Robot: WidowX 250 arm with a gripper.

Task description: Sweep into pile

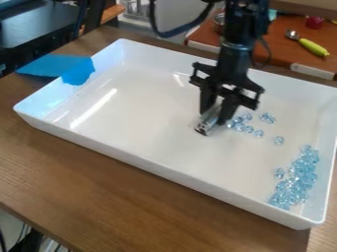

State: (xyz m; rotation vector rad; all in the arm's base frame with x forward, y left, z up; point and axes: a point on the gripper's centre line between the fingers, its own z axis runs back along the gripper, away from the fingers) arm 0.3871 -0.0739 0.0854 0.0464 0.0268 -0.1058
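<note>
Tool [206,123] clamped between fingers [228,109], long axis slanting, end toward view's lower left, blue beads [249,129] nearby

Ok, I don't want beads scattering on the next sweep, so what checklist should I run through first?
1. Short, shiny boxy tool between the fingers of the black gripper: ok.
2. Clear, light blue beads all in one pile: not ok; several lie loose beside the tool, apart from the near-right cluster.
3. Visible beads inside the white rectangular tray: ok.
4. Tool touching the tray floor: cannot tell.
5. Metal scoop with yellow-green handle out of the tray: ok.
</note>
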